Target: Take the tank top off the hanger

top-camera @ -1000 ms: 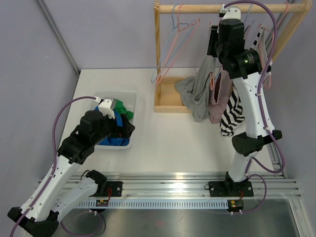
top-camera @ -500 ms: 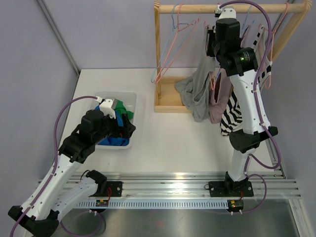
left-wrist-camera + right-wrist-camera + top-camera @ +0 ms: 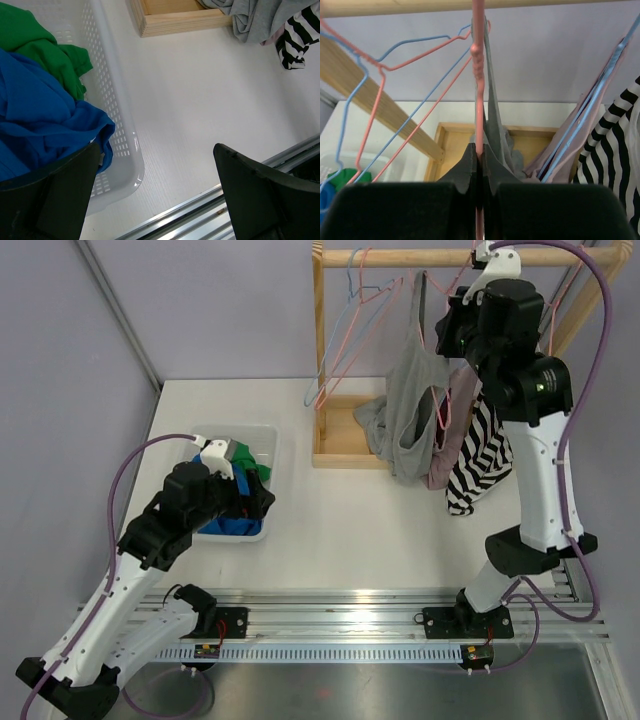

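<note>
White table (image 3: 350,530), wooden rack (image 3: 400,257). The right claw (image 3: 479,152) pinches the pink hanger (image 3: 478,75); the grey tank top (image 3: 410,390) hangs on it. The left claw (image 3: 157,165) is open. A hard pull might tip the rack.

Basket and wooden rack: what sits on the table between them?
Nothing: only bare table lies between basket and rack, seen in the top view.
</note>
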`<state>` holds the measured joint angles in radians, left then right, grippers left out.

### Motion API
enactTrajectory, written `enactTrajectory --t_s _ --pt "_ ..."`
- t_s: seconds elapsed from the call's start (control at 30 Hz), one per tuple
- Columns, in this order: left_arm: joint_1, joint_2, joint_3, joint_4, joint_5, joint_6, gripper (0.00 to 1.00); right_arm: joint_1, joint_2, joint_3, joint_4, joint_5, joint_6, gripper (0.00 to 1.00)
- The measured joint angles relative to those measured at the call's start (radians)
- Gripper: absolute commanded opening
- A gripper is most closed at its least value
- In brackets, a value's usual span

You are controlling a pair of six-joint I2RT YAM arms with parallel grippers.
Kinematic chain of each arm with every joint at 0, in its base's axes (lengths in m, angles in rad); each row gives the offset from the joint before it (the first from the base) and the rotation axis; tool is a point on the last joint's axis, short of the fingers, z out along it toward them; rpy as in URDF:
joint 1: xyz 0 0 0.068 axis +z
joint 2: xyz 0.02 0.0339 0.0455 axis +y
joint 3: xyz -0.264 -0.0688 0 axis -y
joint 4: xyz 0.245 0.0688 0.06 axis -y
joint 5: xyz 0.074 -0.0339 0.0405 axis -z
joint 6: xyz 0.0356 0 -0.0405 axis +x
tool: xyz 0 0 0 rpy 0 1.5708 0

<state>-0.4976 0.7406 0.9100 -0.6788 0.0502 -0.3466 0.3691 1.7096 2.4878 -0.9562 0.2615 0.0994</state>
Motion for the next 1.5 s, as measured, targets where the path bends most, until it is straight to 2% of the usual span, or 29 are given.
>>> enactTrajectory --t_s 0.17,0.3,0.43,0.63,0.77,0.93,1.1,1.43,1.5 --pt "-0.010 0.000 0.039 0.001 0.006 -0.020 0.99 -0.001 -0.165 -0.179 0.009 -0.099 0.011 0.00" --pt "-0.072 0.003 0.090 0.016 -0.002 -0.034 0.99 -0.002 -0.322 -0.378 0.008 -0.220 0.016 0.00" --pt "-0.177 0.035 0.144 0.054 -0.047 -0.047 0.99 -0.002 -0.500 -0.600 0.005 -0.347 0.032 0.00" --pt "-0.399 0.114 0.182 0.165 -0.181 -0.055 0.99 -0.003 -0.831 -0.981 0.045 -0.618 0.050 0.00" --pt "-0.501 0.146 0.182 0.233 -0.267 -0.058 0.99 -0.003 -1.010 -1.152 0.043 -0.751 0.076 0.00" --pt "-0.627 0.169 0.180 0.340 -0.372 -0.040 0.99 -0.003 -1.105 -1.268 0.055 -0.859 0.111 0.00" --pt "-0.684 0.201 0.175 0.410 -0.423 -0.016 0.98 -0.003 -1.125 -1.363 0.078 -0.914 0.148 0.00" --pt "-0.700 0.277 0.156 0.443 -0.484 0.016 0.61 -0.003 -1.131 -1.396 0.152 -0.986 0.202 0.00" --pt "-0.700 0.284 0.154 0.442 -0.486 0.017 0.42 -0.003 -1.131 -1.396 0.161 -0.988 0.205 0.00"
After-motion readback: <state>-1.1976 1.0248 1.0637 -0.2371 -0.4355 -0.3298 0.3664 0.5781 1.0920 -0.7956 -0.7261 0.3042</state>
